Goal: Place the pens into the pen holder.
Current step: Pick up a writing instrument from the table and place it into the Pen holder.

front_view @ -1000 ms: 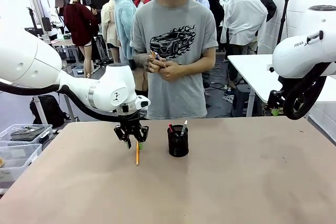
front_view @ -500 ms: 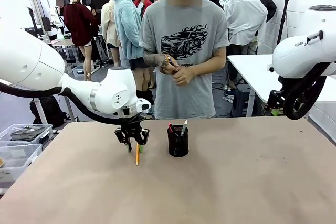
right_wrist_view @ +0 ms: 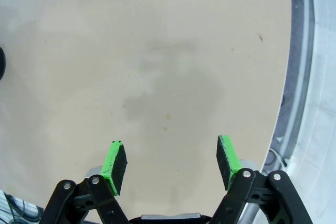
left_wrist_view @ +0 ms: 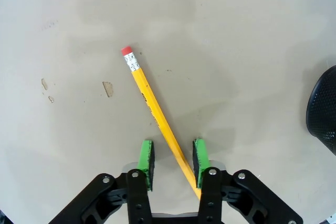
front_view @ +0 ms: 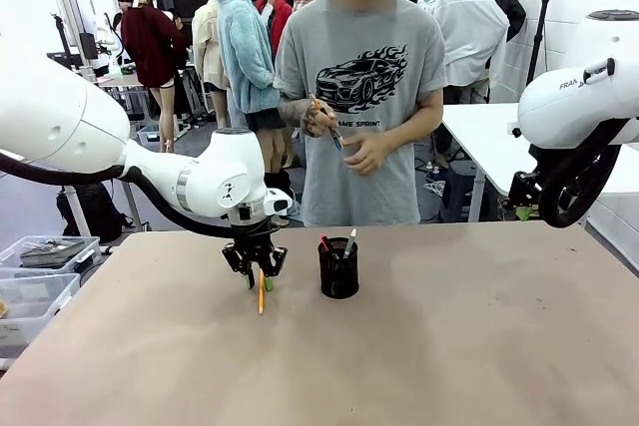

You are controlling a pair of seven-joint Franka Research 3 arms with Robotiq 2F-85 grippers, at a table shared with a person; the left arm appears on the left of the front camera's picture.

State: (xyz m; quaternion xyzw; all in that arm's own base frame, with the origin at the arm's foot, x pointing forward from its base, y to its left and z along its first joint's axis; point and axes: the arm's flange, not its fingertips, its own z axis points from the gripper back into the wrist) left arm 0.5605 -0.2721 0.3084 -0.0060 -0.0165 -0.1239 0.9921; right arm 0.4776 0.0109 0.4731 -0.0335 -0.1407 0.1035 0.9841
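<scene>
- Standing near the far edge of the tan table [front_view: 449, 346], about mid-width: a small black metal-mesh cylindrical pen holder [front_view: 338, 276], holding a dark pen with a red end [front_view: 324, 243] and a white pen with a dark tip [front_view: 350, 239].
- Lying flat just left of the holder: a slim yellow pencil [front_view: 261, 294] with a pink eraser.
- Straddling the pencil, the left gripper [left_wrist_view: 172, 142] is narrowed, with a gap remaining at one pad, so it is not pinching.
- Hanging over bare table, the right gripper [right_wrist_view: 170, 148] is spread wide.

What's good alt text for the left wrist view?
A yellow pencil lies diagonally on a tan table, eraser end farthest from the camera. Its near end sits between the left arm's two green-padded fingers, close against one pad with a gap to the other. The black mesh pen holder shows at the right edge.
</scene>
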